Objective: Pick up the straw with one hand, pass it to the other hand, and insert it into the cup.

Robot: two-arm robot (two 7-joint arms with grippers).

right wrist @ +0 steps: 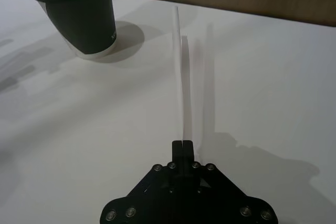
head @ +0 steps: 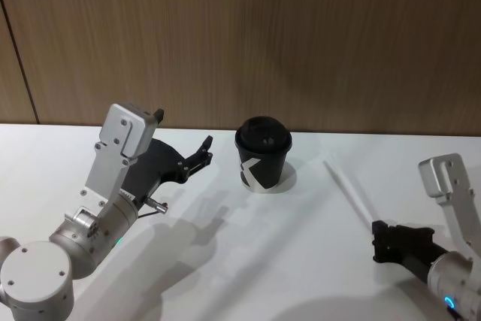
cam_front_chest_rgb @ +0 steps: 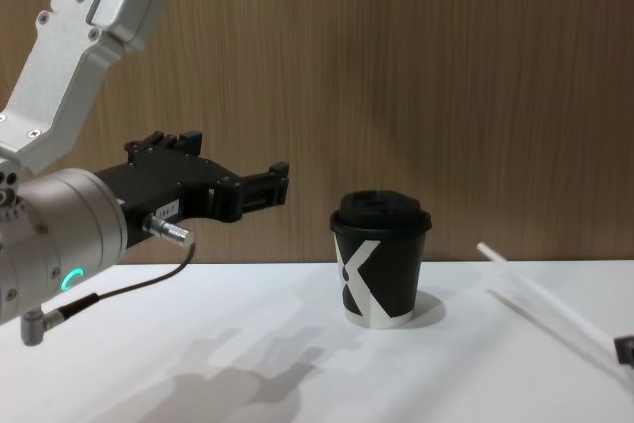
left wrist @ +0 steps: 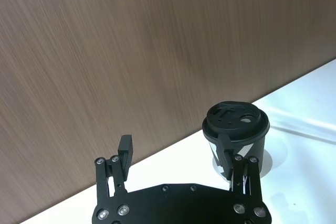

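- Straw (head: 349, 192) sits pinched at one end in the right gripper (head: 376, 235), whose jaws are pressed together on it. It lies to the right of the cup (head: 263, 155), free end tilted up off the counter (head: 225, 261).
- Left gripper (head: 204, 151) hangs just left of the cup, jaws spread and empty.
- Risk, I'd say: held so near its end, the long straw may swing or slip at handover, or an arm may knock the light cup.
- Cup shows a big white X-like mark and no readable wording.
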